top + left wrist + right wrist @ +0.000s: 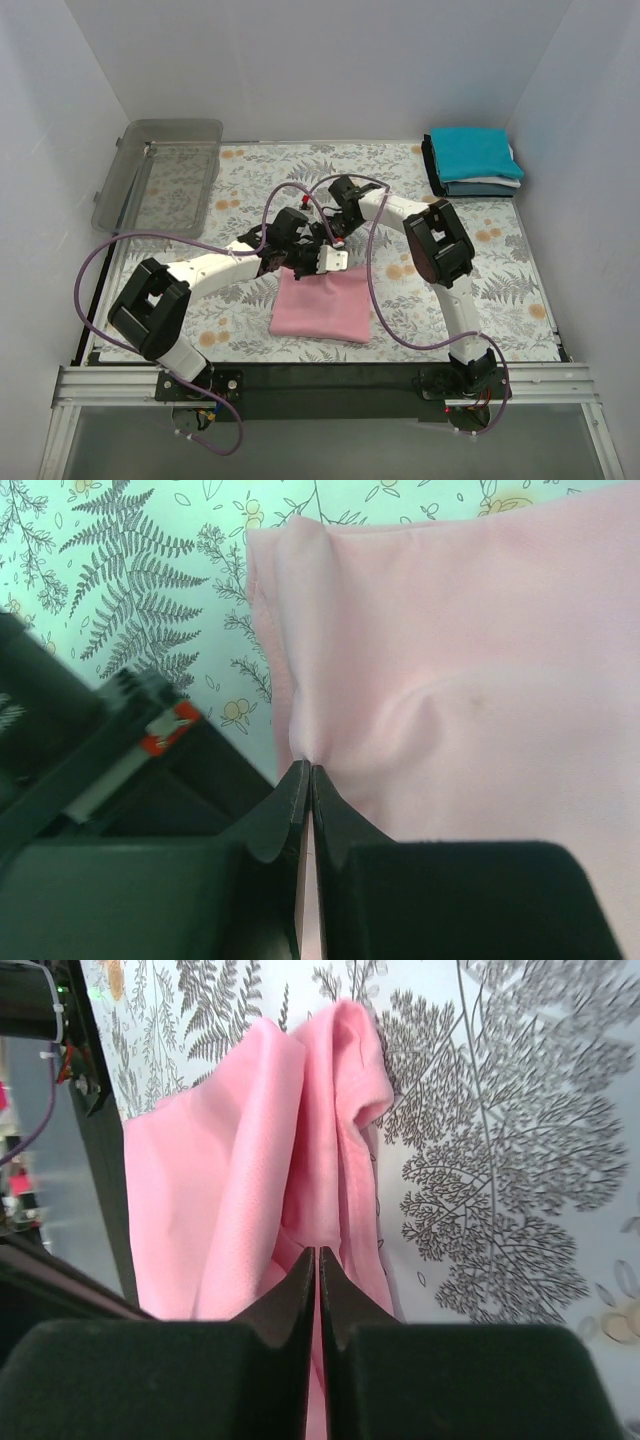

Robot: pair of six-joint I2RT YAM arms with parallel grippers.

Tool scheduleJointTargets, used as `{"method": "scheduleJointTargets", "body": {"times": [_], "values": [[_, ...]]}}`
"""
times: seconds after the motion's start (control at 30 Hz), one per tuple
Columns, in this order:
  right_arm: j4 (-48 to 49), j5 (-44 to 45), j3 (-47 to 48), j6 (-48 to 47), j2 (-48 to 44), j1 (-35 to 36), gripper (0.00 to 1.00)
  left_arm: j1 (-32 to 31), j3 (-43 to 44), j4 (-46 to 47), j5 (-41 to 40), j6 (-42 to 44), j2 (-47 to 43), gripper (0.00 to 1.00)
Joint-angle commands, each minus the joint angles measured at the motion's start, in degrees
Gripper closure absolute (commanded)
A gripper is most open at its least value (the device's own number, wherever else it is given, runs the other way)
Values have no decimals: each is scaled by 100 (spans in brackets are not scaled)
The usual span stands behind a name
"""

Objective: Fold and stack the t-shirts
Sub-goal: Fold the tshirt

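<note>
Left claw (305, 768) and right claw (317, 1252) both clamp the far edge of the soft pink cloth t-shirt (322, 308), which spreads from them toward the near edge of the floral tabletop (500, 290)

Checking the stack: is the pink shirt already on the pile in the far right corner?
No, the pink shirt lies at the near middle, well apart from the teal-topped pile.

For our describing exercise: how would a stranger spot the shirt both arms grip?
On the floral table cloth, look front and centre. The pink t-shirt lies there, pinched by the left pincer and right pincer; the other shirts are stacked far right, teal on top.
</note>
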Motion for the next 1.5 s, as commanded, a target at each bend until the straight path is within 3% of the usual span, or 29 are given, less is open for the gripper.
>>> {"method": "scheduleJointTargets", "body": {"times": [0.0, 0.4, 0.63, 1.07, 1.47], "values": [[-357, 373, 424, -337, -512, 2, 91, -62, -80, 6, 163, 138, -312, 100], [-780, 646, 249, -1032, 93, -60, 95, -88, 25, 6, 110, 156, -294, 100], [-797, 366, 214, -1068, 436, -51, 96, -97, 183, 226, -74, 182, -285, 100], [-789, 251, 3, -1156, 357, -51, 96, 61, 464, 683, -365, 349, 197, 100], [-797, 1050, 530, -1068, 173, -95, 95, 70, 96, 938, -409, 332, 427, 100]]}}
